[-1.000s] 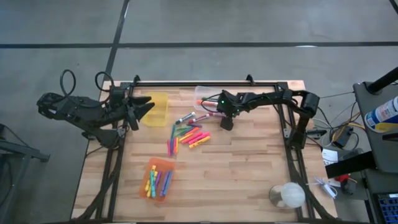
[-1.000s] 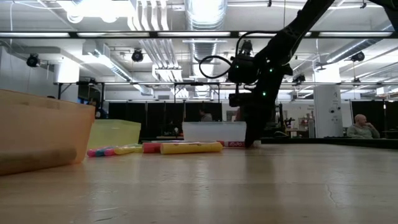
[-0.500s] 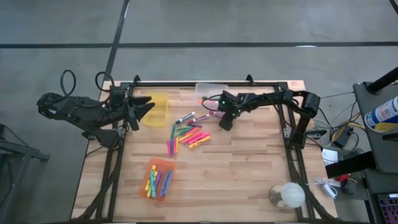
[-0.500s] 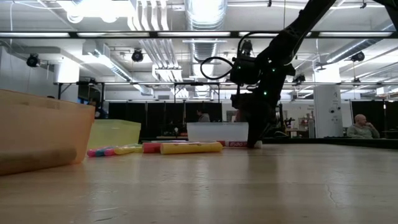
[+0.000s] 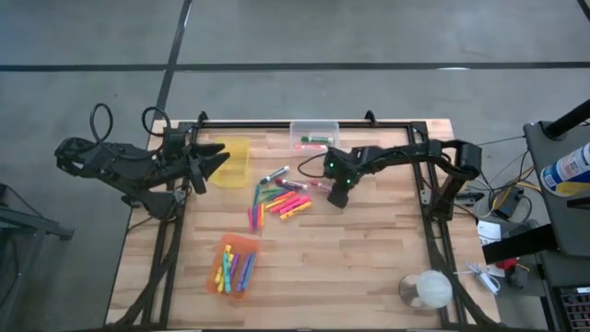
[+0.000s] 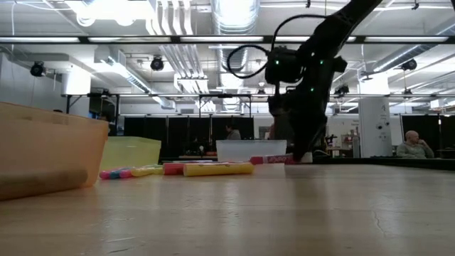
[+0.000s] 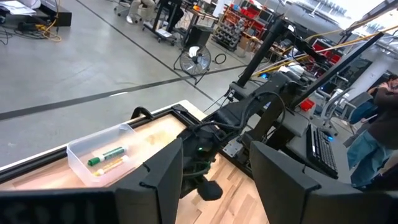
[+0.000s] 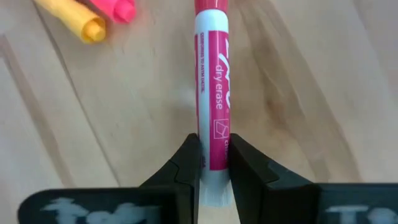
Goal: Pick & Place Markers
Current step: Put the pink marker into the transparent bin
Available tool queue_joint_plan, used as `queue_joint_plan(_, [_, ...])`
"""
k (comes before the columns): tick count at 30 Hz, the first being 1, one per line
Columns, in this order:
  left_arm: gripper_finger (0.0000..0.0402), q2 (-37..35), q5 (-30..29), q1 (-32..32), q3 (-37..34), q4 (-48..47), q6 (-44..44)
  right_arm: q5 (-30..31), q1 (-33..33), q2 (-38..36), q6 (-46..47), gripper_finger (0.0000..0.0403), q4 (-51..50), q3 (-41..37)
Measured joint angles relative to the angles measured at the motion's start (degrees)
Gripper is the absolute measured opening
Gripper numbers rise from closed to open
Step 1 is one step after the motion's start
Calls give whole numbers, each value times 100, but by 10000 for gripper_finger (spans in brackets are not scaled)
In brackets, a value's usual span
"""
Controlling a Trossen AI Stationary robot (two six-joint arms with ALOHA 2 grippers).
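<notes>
The left end effector (image 5: 214, 162) waits at the left edge of the bench (image 5: 369, 258), just beside the yellow bin (image 5: 232, 160). Its fingers (image 7: 163, 180) stand apart and hold nothing.

In front of it, near the front left of the bench, the orange bin (image 5: 234, 265) holds several markers. Between the two bins, toward the middle, the loose markers (image 5: 275, 201) lie in a small heap on the wood.

The clear bin (image 5: 314, 136) sits at the back edge, and a green marker (image 7: 107, 155) lies inside it.

The right end effector (image 5: 337, 194) is low over the middle of the bench, just right of the heap. It is clenched on a white marker (image 8: 212, 106) with a pink label reading "dry erase"; the two fingers (image 8: 185, 165) press the barrel from both sides near its white end. In the low view this marker (image 6: 269, 160) lies level, close to the bench; I cannot tell if it touches the wood.

To the right of this end effector, and toward the front, the wood is bare as far as a round white thing (image 5: 427, 290) at the front right corner.
</notes>
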Motion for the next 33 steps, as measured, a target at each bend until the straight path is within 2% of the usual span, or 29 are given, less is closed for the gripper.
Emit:
queue_joint_plan(7, [181, 0, 0, 0, 0, 2, 21, 119, 511, -702, 210, 52, -186, 2])
queue_joint_plan(12, [181, 2, -2, 0, 0, -1, 21, 1073, 517, -1285, -38, 52, -202, 207])
queue_joint_plan(16, [181, 17, -2, -4, 0, -5, 21, 1507, 41, -1380, -756, 52, -184, 655])
queue_joint_plan(20, [181, 35, -1, -4, 0, -9, 20, 1520, -570, -1003, -1391, 55, -157, 1269])
queue_joint_plan(24, [181, 35, -2, -4, 0, -42, -121, 1423, -1141, -302, -1860, 61, -228, 1976])
queue_joint_plan(30, [181, 40, 10, -3, 0, -51, -391, 1379, -1635, 915, -2276, 62, -911, 3161])
queue_joint_plan(33, [181, 59, 20, -2, 0, -67, -471, 971, -1772, 1454, -2295, 63, -1396, 3732])
